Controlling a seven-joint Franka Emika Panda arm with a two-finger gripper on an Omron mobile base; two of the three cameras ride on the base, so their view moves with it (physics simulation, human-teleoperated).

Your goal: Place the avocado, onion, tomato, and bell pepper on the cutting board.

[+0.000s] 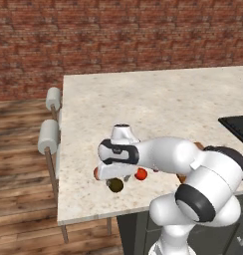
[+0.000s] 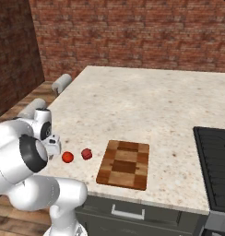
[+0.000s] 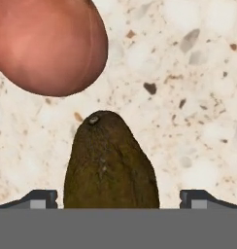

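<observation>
Looking along the hand, we saw the avocado (image 3: 110, 163) lying on the speckled counter (image 3: 198, 97) directly between the two finger tips of the gripper (image 3: 118, 198). The tips stood wide apart, one on either side of the fruit, with counter showing between each tip and the avocado's skin, so the gripper was spread open and had hold of nothing. The avocado's stem end pointed away from the hand, toward the onion (image 3: 47, 46), which sat just beyond it on the counter with a narrow strip of counter between them.

From the left base view, we found the avocado (image 1: 115, 185) just under the lowered hand, near the counter's (image 1: 143, 99) front edge, with the tomato (image 1: 140, 174) close beside it and a sliver of the onion (image 1: 96, 173) peeking out on the hand's other side.

From the right base view, the cutting board (image 2: 124, 164) lay bare near the front edge. The bell pepper (image 2: 86, 154) sat just beside the board's left edge, not touching it, and the tomato (image 2: 67, 157) sat beyond the pepper, farther from the board.
</observation>
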